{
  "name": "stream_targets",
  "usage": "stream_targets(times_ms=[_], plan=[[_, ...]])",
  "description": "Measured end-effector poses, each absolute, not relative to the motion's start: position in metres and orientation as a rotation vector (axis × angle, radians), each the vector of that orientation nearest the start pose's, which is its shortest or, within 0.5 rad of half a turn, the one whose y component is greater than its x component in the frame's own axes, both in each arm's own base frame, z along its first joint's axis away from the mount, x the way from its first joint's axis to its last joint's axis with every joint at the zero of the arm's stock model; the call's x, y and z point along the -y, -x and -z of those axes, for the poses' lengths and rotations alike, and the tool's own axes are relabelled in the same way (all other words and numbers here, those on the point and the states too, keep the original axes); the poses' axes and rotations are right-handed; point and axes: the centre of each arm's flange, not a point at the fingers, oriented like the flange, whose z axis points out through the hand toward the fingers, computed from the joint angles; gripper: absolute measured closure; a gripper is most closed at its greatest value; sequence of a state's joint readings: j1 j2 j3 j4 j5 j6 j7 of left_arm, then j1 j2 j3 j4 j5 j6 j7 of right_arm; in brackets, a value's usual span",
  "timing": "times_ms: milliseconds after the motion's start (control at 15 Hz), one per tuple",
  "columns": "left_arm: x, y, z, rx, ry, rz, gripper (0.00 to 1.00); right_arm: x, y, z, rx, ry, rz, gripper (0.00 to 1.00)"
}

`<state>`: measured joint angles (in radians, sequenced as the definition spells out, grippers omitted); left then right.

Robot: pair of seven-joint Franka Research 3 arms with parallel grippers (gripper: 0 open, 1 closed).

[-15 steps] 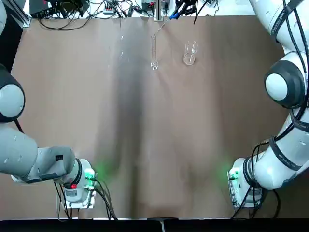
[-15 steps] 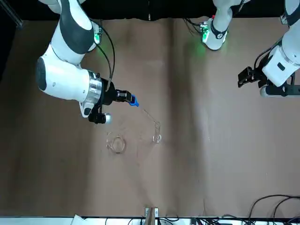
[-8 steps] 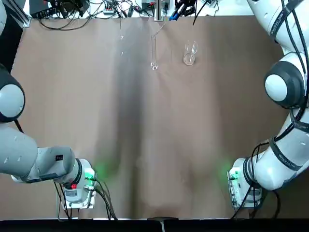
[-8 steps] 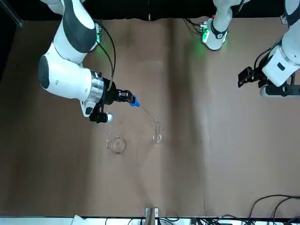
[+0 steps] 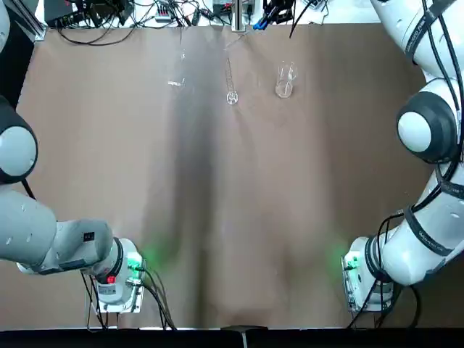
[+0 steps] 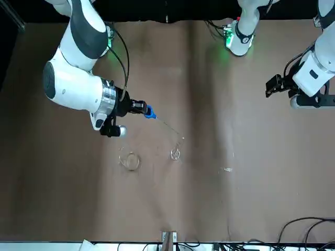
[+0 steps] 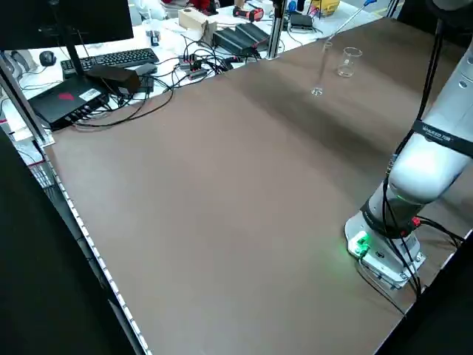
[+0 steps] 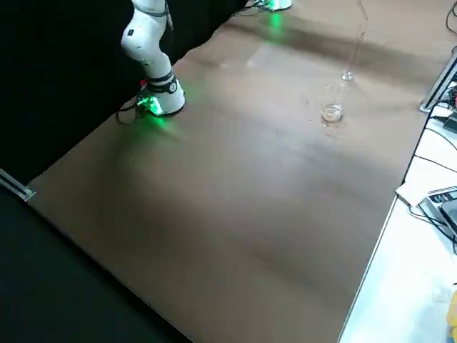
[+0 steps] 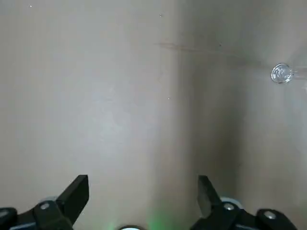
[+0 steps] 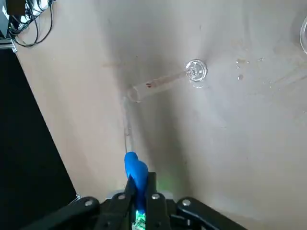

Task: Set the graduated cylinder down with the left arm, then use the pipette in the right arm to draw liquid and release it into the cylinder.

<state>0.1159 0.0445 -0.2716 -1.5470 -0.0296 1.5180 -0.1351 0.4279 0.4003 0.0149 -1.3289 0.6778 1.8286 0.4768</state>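
Observation:
The graduated cylinder [image 5: 230, 81] stands upright on its round foot [image 6: 175, 153] at the far middle of the table, nothing holding it. My right gripper [image 6: 142, 108] hovers beside it, shut on the blue bulb [image 10: 135, 170] of the pipette [image 6: 168, 126]. The pipette's thin stem slants down toward the cylinder's mouth [image 10: 134, 93]. I cannot tell whether the tip is inside. My left gripper [image 6: 277, 86] is well off to the robot's left, above the table. It is open with nothing between its fingers [image 9: 76, 191].
A short clear beaker [image 5: 284, 80] stands to the right of the cylinder, with a few droplets on the table near it. Cables and equipment line the far edge [image 5: 167, 14]. Both green-lit bases [image 5: 134, 264] sit at the near corners.
The right gripper has squeezed further shut and the pipette's tip has swung a little toward the robot's left. A small glint has appeared on the table left of the cylinder. The left arm is still.

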Motion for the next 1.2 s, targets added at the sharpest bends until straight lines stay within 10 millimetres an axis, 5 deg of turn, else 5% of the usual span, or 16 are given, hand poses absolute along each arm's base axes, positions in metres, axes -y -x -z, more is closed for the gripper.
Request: stream_targets(times_ms=[1200], plan=[[0.087, -0.555, -0.607, -0.035, 3.170, -0.123, 0.00, -0.313, -0.610, -0.526, -0.227, 2.563, -0.303, 0.93]])
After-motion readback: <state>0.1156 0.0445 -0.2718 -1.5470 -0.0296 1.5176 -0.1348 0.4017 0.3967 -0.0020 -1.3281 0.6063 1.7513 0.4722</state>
